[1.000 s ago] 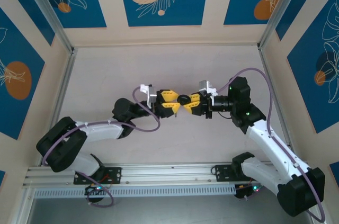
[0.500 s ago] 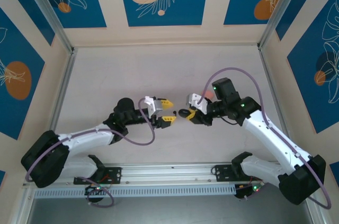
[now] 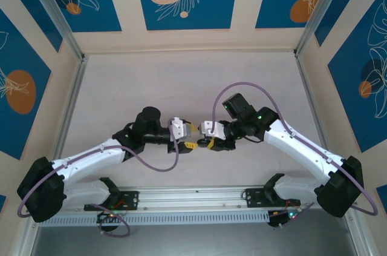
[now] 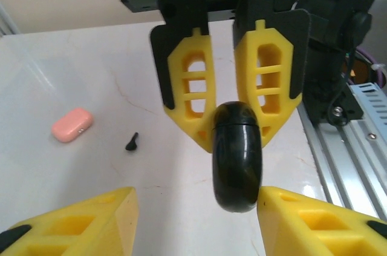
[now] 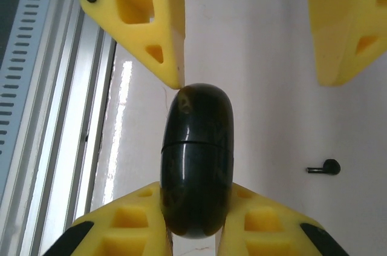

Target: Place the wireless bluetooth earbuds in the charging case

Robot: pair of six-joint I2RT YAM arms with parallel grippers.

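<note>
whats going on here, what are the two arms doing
The right gripper is clamped on a glossy black pod with a seam around it, holding it out between the arms. The left gripper is open, its fingers on either side of the pod's free end. A salmon-pink case and a small black earbud lie apart on the table, untouched.

surface [image 3: 121,86]: pale, marble-like, faint veins | walls [image 3: 211,14]: cream, blue panels with orange circles and white leaf outlines | far corners: aluminium posts [image 3: 52,11] | near edge: slotted metal rail [image 3: 193,198] | light: even
</note>
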